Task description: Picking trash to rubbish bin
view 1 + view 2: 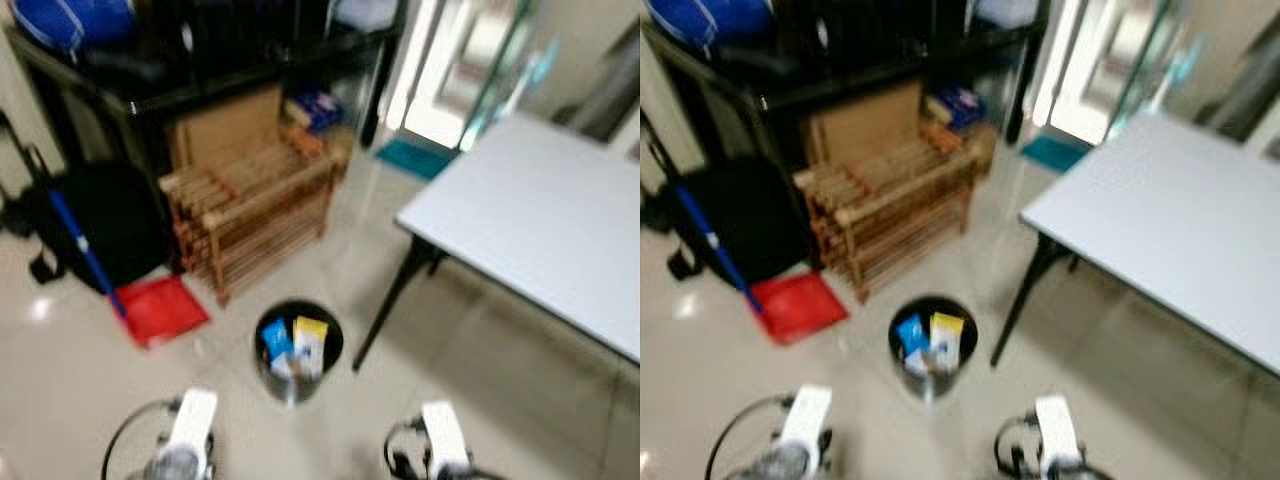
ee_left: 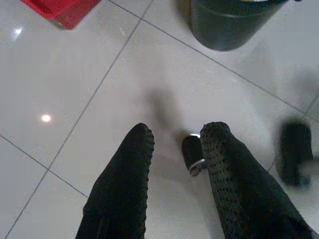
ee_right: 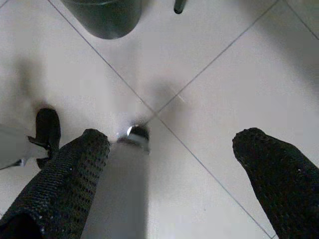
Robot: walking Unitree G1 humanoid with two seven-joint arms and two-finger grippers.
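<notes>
We stand over a pale tiled floor (image 1: 80,380), and the head views are a little blurred. The black rubbish bin (image 1: 298,352) stands on the floor just in front of us, between our two arms, near the black leg of a white table (image 1: 540,230). Inside the bin we see trash (image 1: 309,345): a blue packet and a yellow and white one. Behind the bin there is a wooden rack (image 1: 255,205), and beside it a red dustpan (image 1: 160,308) with a blue handle.

Our left gripper (image 2: 174,149) hangs above the tiles, its fingers a narrow gap apart and holding nothing. Our right gripper (image 3: 172,149) also hangs above the floor, its fingers spread wide and empty.
</notes>
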